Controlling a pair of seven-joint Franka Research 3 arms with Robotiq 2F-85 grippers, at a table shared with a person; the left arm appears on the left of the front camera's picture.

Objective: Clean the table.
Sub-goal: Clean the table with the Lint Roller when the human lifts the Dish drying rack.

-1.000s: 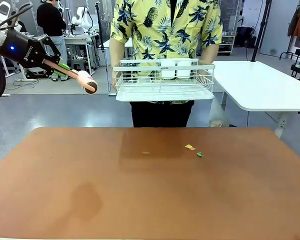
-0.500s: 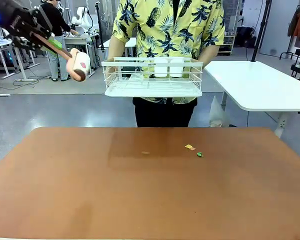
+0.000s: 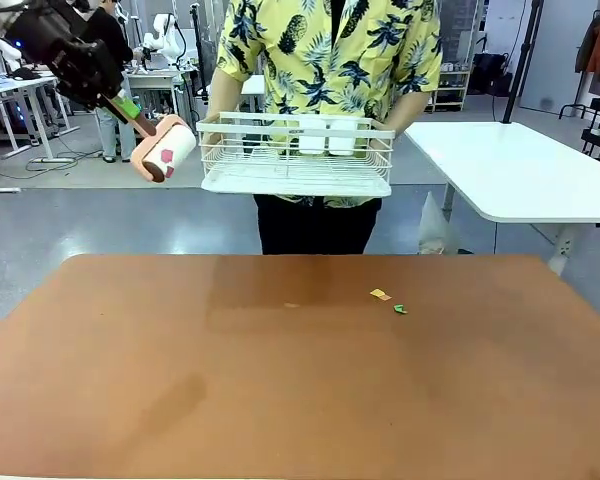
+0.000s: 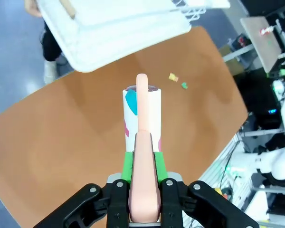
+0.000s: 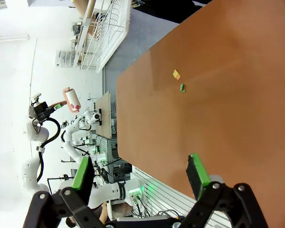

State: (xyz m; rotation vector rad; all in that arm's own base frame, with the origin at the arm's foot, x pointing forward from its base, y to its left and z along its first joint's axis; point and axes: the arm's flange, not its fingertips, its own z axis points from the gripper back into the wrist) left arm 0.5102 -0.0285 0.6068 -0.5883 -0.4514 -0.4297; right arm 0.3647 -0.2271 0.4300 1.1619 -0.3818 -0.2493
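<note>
Bright, even overhead light. Soft faint shadows on table (image 3: 430,400). Right wrist view's background blown out. Wrist views fisheye-warped at edges.

The reddish-brown table (image 3: 130,400) carries a yellow scrap (image 3: 380,294) just beside a green scrap (image 3: 400,309).

The table (image 3: 300,400) looks smooth and matt, the dish rack (image 3: 295,165) coated wire, lint roller (image 3: 168,150) papery.

Your front camera faces across the table (image 3: 300,400) toward the person (image 3: 325,60); both wrist cameras look down from well above (each rolled a different way), and all three share the yellow scrap (image 3: 380,294)
</note>
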